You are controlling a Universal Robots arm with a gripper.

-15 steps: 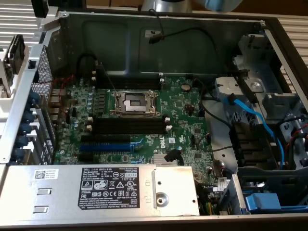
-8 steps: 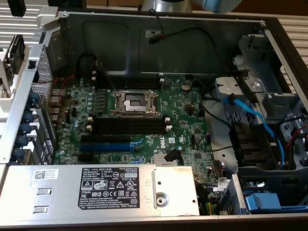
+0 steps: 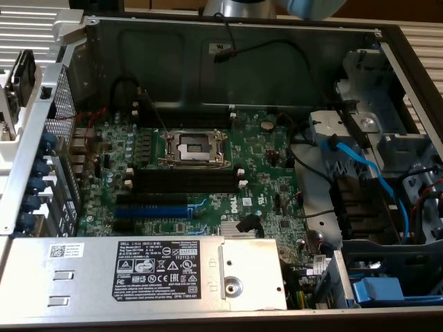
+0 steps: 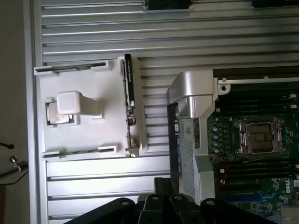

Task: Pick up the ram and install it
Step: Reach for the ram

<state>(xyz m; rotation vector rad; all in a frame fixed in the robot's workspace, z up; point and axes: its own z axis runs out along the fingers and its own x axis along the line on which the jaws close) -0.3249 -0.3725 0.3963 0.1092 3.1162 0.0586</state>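
The ram is a long, thin dark stick with a whitish label strip. It stands on its edge along one side of a white holder, which lies on the ribbed metal table outside the computer case. My gripper hovers above the table, between the holder and the case wall, well apart from the ram. Its fingers are shut with nothing between them. Inside the case, black memory slots with white end clips lie on both sides of the processor socket.
The open case has tall metal walls around the green motherboard. A power supply box fills the near side, and blue cables and drive bays sit at the exterior view's right. A white block sits on the holder.
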